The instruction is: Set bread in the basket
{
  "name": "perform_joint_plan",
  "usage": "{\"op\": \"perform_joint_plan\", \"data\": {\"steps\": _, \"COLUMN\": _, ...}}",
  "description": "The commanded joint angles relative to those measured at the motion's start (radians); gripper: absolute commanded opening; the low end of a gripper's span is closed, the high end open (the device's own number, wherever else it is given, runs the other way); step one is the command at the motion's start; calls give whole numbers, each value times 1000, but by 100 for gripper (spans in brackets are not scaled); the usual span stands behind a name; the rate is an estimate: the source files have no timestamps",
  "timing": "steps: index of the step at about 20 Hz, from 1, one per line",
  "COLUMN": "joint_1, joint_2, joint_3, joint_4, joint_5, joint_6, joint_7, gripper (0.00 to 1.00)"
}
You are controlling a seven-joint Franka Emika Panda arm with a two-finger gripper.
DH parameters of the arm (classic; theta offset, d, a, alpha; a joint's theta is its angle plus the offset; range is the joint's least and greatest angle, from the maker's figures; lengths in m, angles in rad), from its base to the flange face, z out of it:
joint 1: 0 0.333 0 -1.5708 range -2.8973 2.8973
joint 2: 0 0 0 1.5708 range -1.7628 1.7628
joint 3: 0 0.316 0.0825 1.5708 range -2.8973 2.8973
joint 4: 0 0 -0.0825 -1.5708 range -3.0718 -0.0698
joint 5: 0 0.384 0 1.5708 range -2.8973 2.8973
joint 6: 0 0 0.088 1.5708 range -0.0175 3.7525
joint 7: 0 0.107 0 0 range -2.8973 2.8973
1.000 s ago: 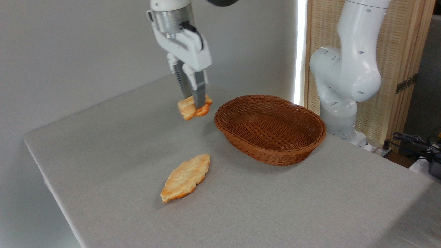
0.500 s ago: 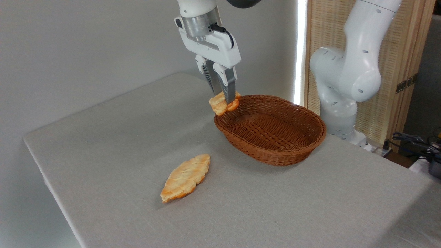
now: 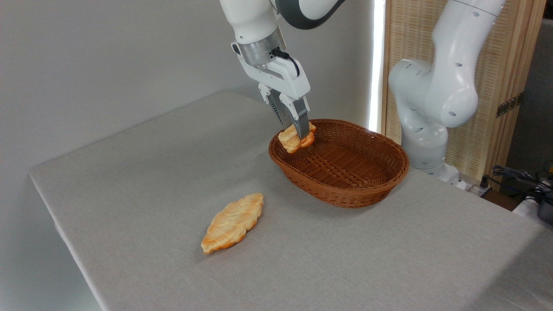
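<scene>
The bread [image 3: 290, 141], a small lumpy golden-orange pastry, hangs in the air just inside the left rim of the basket [image 3: 345, 190], above its woven floor. My gripper [image 3: 298, 131] points down from above and is opening to let go of the bread, its grey fingers still on both sides of the pastry. The basket is an oval reddish-brown wicker one on the right half of the table, with nothing lying on its floor.
A longer, flat leaf-shaped golden pastry [image 3: 232, 223] lies on the grey tablecloth [image 3: 142, 181] to the left front of the basket. The arm's white base [image 3: 427, 108] stands behind the basket at the right, by a slatted wooden screen [image 3: 505, 65]. Cables [image 3: 525, 177] lie at far right.
The gripper has carried the bread rightward from over the open tabletop, across the basket's left rim, and slightly down into the basket's space. The flat pastry and basket have not moved.
</scene>
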Motion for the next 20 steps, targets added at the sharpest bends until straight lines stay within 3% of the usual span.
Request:
{"op": "perform_joint_plan", "data": {"steps": 1, "joint_1": -2, "joint_2": 35, "joint_3": -25, "joint_4": 7, "joint_5": -11, "joint_6": -15, "joint_7": 11, "gripper": 100}}
{"op": "perform_joint_plan", "data": {"steps": 8, "joint_1": 0, "joint_2": 52, "joint_3": -27, "joint_4": 14, "joint_5": -5, "joint_6": -7, "joint_7": 13, "gripper": 100}}
{"op": "perform_joint_plan", "data": {"steps": 11, "joint_1": 9, "joint_2": 70, "joint_3": -13, "joint_4": 76, "joint_5": -1, "joint_6": 41, "joint_7": 13, "gripper": 100}}
{"op": "perform_joint_plan", "data": {"steps": 17, "joint_1": 108, "joint_2": 180, "joint_3": -5, "joint_4": 247, "joint_5": 3, "joint_6": 233, "joint_7": 19, "gripper": 100}}
{"op": "perform_joint_plan", "data": {"steps": 20, "joint_1": 151, "joint_2": 266, "joint_3": -5, "joint_4": 349, "joint_5": 3, "joint_6": 273, "joint_7": 21, "gripper": 100}}
